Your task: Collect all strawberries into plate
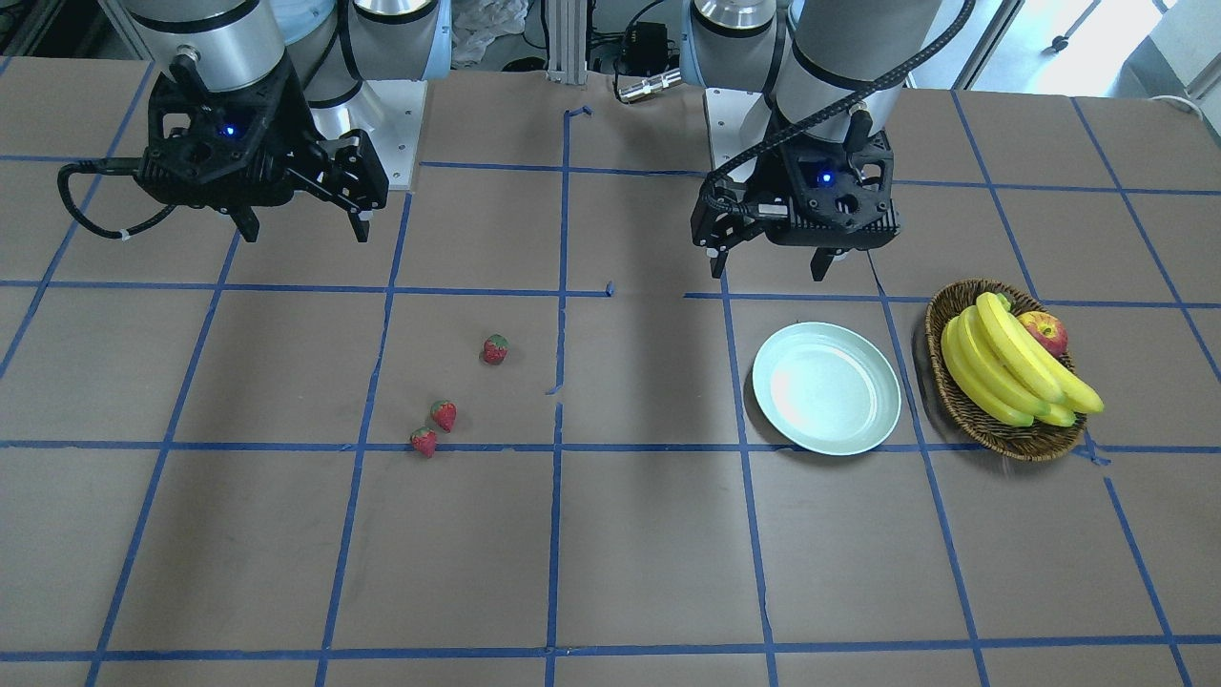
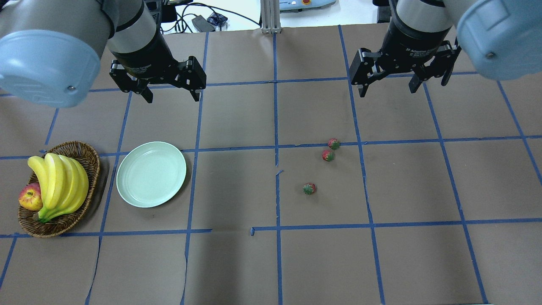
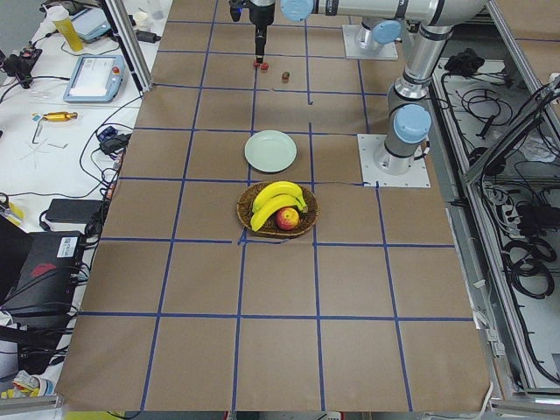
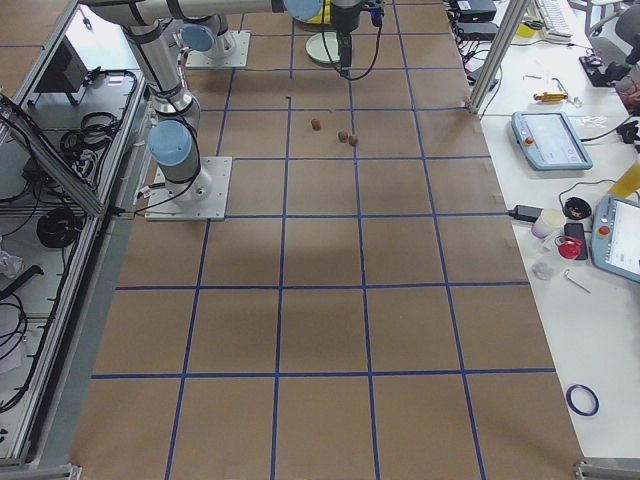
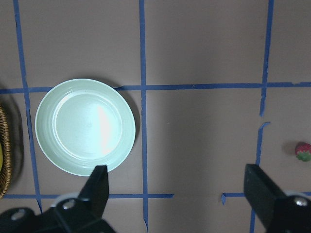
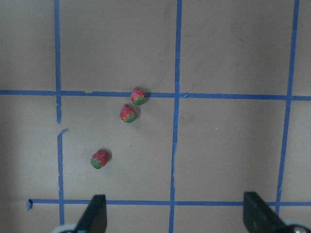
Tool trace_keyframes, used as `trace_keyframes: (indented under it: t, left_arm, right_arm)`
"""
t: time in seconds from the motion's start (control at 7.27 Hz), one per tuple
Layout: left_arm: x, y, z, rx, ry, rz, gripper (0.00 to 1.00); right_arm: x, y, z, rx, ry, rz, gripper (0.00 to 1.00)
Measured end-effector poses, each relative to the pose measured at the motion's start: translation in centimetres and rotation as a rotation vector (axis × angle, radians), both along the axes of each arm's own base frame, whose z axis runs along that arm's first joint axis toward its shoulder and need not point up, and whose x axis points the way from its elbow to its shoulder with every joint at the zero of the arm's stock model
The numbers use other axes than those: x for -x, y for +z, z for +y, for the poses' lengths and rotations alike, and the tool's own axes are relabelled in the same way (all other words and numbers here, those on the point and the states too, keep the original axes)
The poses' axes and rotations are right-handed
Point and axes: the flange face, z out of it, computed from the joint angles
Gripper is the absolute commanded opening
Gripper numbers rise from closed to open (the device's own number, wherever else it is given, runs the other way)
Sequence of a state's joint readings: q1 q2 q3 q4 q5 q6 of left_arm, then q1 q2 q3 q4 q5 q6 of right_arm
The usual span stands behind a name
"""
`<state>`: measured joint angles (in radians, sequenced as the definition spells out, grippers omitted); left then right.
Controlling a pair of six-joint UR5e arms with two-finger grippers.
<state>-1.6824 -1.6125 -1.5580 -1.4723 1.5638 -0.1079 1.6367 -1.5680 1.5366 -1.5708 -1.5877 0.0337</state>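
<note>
Three small red strawberries lie on the brown table: two close together (image 2: 333,144) (image 2: 328,155) and one apart (image 2: 309,188). They also show in the right wrist view (image 6: 139,96) (image 6: 128,113) (image 6: 100,159). The empty pale mint plate (image 2: 151,174) sits to their left, and shows in the left wrist view (image 5: 85,126). My left gripper (image 2: 172,98) is open and empty, held above the table beyond the plate. My right gripper (image 2: 388,92) is open and empty, held above the table beyond and to the right of the strawberries.
A brown wicker basket (image 2: 59,220) with a bunch of bananas (image 2: 59,182) and a red-yellow apple (image 2: 29,197) stands just left of the plate. Blue tape lines grid the table.
</note>
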Motion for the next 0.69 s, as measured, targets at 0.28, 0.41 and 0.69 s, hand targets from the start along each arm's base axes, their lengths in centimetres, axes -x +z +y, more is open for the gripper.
trace_keyframes:
  t: [0.28,0.41,0.69]
  left_arm:
    - [0.21,0.07,0.04,0.001,-0.004,0.013,1.0]
    - [0.03,0.04,0.07,0.004,-0.006,-0.006,1.0]
    - [-0.63,0.0,0.36,0.009,-0.009,-0.069,1.0]
  right_arm:
    - [0.0,-0.06,0.01,-0.001,0.0,0.0,1.0]
    - [0.0,-0.07,0.02,-0.001,0.0,0.0,1.0]
    - [0.0,-0.04,0.03,-0.001,0.0,0.0,1.0]
